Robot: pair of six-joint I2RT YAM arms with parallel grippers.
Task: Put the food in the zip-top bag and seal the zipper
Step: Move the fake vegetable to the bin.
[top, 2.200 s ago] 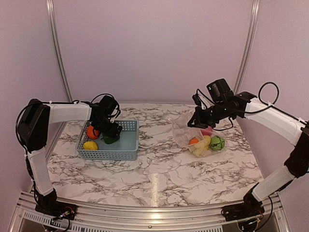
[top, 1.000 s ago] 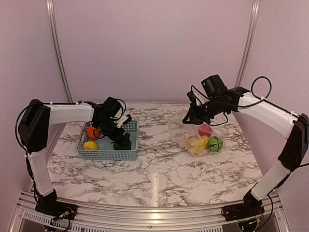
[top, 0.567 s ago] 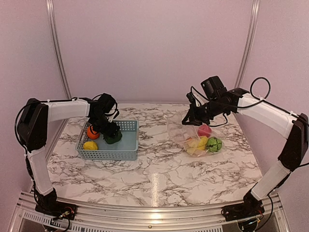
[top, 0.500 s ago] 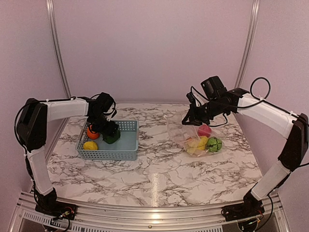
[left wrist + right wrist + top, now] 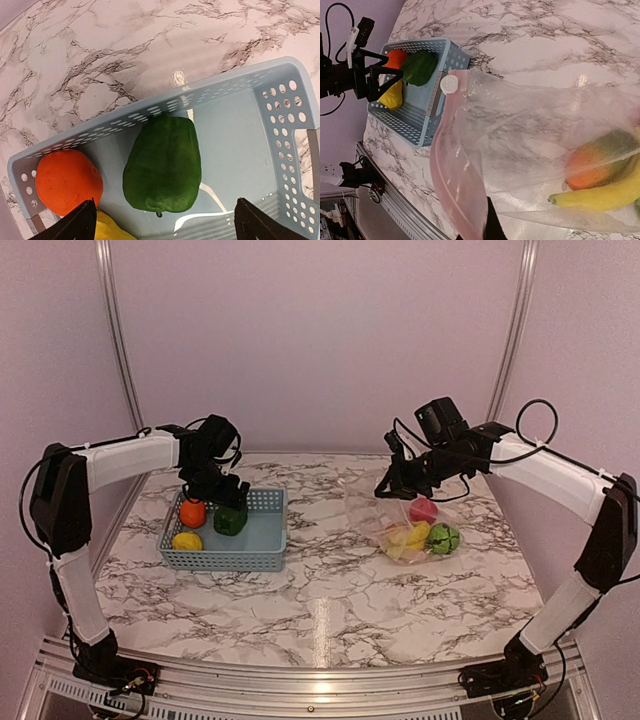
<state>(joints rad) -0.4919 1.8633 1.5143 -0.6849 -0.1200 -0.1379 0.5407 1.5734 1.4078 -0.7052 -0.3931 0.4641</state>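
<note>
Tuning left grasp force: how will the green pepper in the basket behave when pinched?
The green pepper lies on its side, lobed and tapering, so it probably rocks rather than rolls far. Its smooth skin may slip from a pinch across the taper. It looks like a moulded toy, so likely light and stiff.

Soft, even light fills the top view, with a pink-lilac cast off the walls and only faint shadows under the basket (image 5: 262, 545). A pale vertical streak of glare lies on the glossy marble table (image 5: 322, 625) near its front edge. The upright metal rails (image 5: 119, 340) bow slightly toward the picture's edges. The left wrist view is bright and sharp on the green pepper (image 5: 162, 165), with a white glint on the basket floor. In the right wrist view the zip-top bag (image 5: 520, 125) throws crinkled highlights that haze the marble behind it.
</note>
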